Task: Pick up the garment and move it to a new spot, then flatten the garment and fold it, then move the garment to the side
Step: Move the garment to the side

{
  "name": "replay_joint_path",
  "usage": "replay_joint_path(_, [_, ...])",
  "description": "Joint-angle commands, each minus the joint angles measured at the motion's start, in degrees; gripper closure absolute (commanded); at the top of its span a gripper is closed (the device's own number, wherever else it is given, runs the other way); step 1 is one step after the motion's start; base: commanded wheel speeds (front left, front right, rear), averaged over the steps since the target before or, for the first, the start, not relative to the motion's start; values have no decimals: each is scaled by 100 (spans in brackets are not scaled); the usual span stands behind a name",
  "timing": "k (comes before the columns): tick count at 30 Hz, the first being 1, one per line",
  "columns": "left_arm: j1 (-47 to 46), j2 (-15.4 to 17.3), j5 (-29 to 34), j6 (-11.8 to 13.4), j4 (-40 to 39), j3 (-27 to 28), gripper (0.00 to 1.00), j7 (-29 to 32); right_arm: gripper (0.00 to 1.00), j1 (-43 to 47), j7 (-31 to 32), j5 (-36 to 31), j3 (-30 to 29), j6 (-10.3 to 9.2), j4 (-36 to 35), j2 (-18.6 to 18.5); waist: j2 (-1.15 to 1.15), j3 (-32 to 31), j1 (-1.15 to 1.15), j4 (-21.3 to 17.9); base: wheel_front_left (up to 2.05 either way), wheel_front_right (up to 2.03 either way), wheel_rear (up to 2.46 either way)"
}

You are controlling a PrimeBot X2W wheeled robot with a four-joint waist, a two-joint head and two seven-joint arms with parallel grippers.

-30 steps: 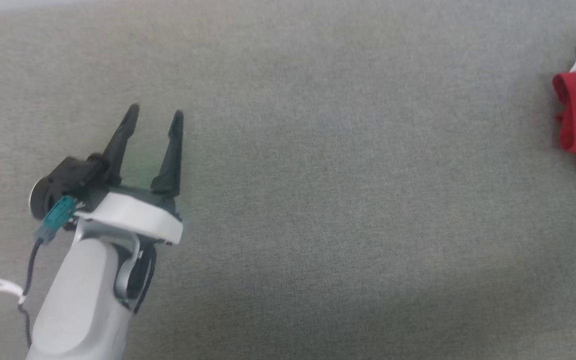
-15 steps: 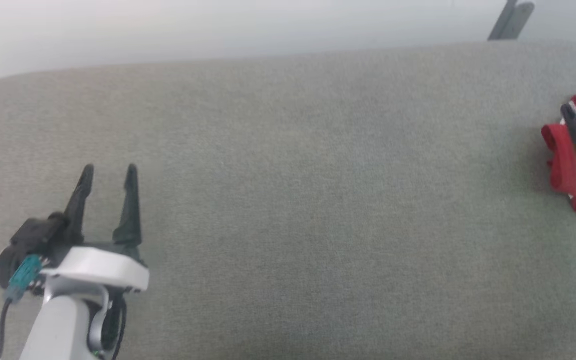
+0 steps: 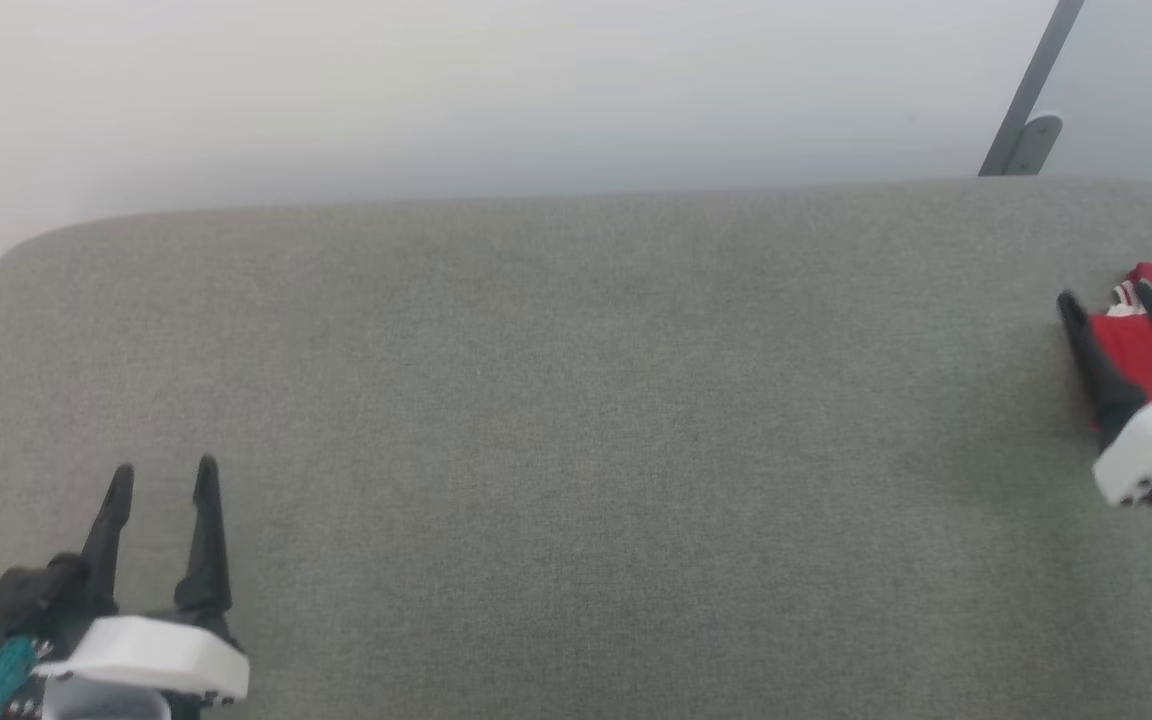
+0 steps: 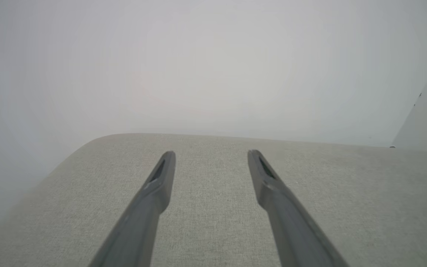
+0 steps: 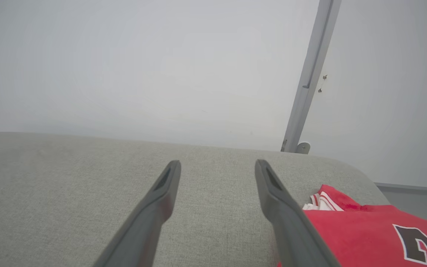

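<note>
Left claw: the left claw (image 3: 164,468) is sitting at the near left of the worktop (image 3: 576,400), its two dark fingers standing apart and pointing away from the robot. In the left wrist view the left claw (image 4: 210,154) is holding nothing, with bare grey fabric showing between the fingers.

Right claw: the right claw (image 3: 1105,293) is hanging at the far right edge of the head view, fingers spread. In the right wrist view the right claw (image 5: 217,163) is gripping nothing, with only worktop (image 5: 69,193) in the gap.

Garment: the red garment (image 3: 1141,350) is lying folded over near the worktop's far right corner, partly hidden by the right claw. From the wrist, the garment (image 5: 350,230) is lying just to the right of the right-hand finger, showing white striped trim and black white-edged print. It is not touching the finger.

Backdrop: a pale wall (image 3: 536,90) and a slanted grey post (image 3: 1031,90) are standing behind the worktop.
</note>
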Motion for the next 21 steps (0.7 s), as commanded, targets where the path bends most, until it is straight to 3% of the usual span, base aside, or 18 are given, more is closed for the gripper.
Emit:
replay_joint_path(1, [137,-14,26,-30,-14,84,0,-25,0,336,-21,-255,-284,-9,-176,125,0,-80,0,-24,0,0,0])
replay_joint_path(11, [524,-129,98,-167,-63,350,0,-25,0,1815,-23,-1523,-1747,-8,-1357,864,0,-291,0,-88,0,0,0])
replay_joint_path(21, [746,-233,218,-275,-101,557,0,-25,0,2695,-24,-2045,-2460,-8,-2114,1442,0,-382,0,-159,0,0,0])
